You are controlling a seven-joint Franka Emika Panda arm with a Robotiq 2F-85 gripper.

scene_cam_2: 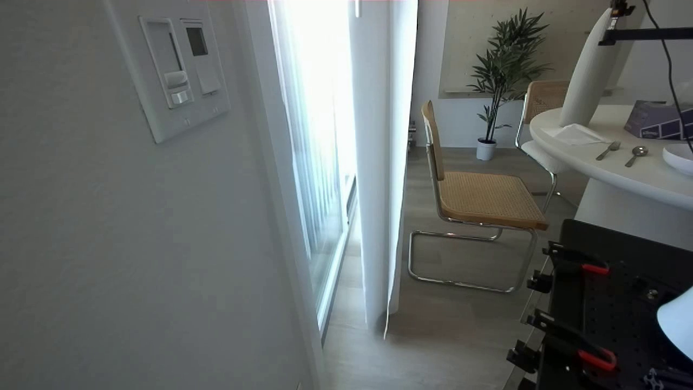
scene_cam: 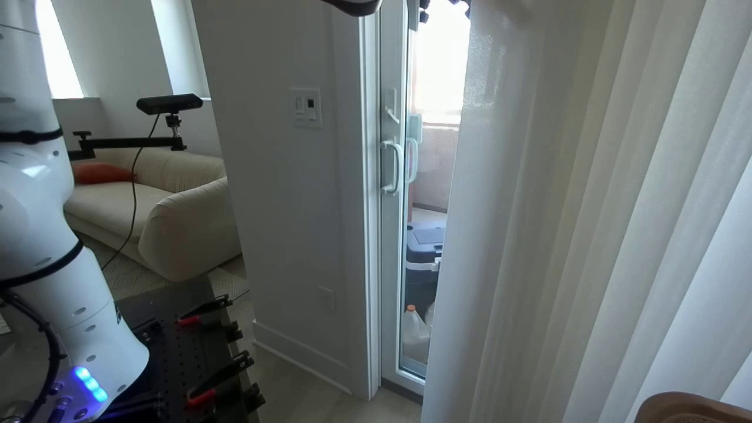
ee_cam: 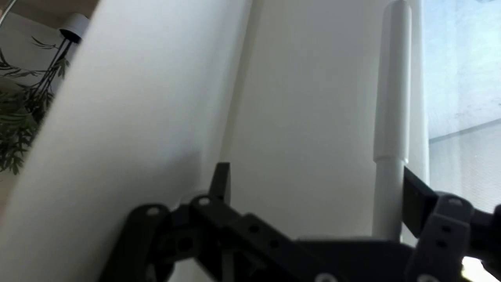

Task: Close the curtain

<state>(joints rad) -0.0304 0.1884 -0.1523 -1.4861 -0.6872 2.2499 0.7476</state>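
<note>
The curtain (scene_cam: 558, 211) is tall, sheer, white and pleated. In an exterior view it covers the right side, and its near edge stands apart from the glass door's frame. In an exterior view the curtain (scene_cam_2: 376, 162) hangs as a narrow pleated drape. In the wrist view the curtain (ee_cam: 305, 98) fills the middle. My gripper (ee_cam: 317, 186) is open, its fingers wide apart before the fabric. A white rod (ee_cam: 393, 86) hangs along the curtain, between the fingers, close against the right one; I cannot tell if they touch. The gripper's dark tips (scene_cam: 424, 14) show at the curtain's upper edge.
A white-framed glass door (scene_cam: 393, 247) with a handle (scene_cam: 393, 167) stands beside the curtain. A wall with a switch plate (scene_cam: 306, 107) adjoins it. A cane chair (scene_cam_2: 482, 197) stands near the curtain. A brown chair back (scene_cam: 687, 408) shows low at the right.
</note>
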